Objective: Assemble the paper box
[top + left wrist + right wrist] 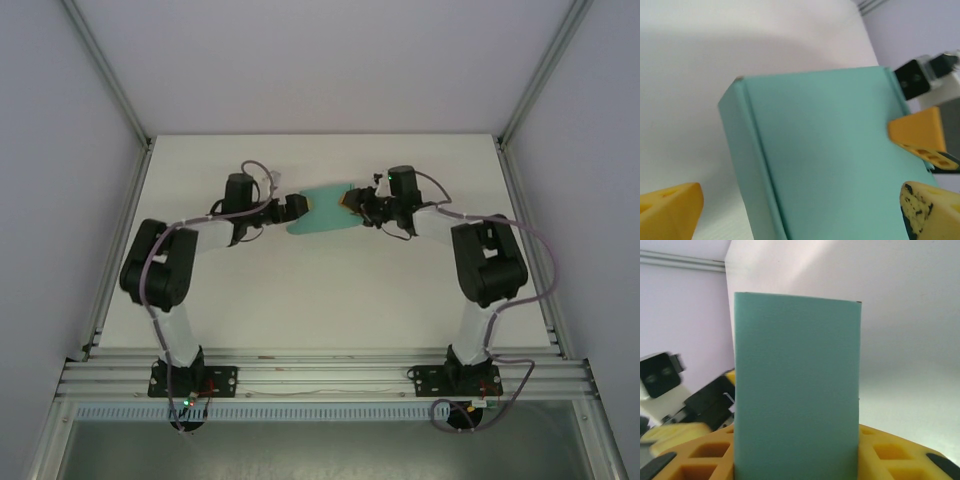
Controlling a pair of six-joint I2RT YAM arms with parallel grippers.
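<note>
White desk (320, 290). Left end effector (800, 205) released, straddling teal-green thin-card paper box (820, 150); right end effector (797, 460) grasps its right end. Hold right firm, close left square.

1. The paper box (322, 208) is over the far half of the desk (320, 300), about midway across it.
2. The left pincer (297, 207) is just left of the box. Its fingers stand wide on either side of the box's end, one clearly apart from it.
3. The right pincer (352, 200) is at the box's right end, which sits between its fingers and touches both.
4. The left arm's base (192, 380) and the right arm's base (455, 380) sit well apart at the desk's near edge.
</note>
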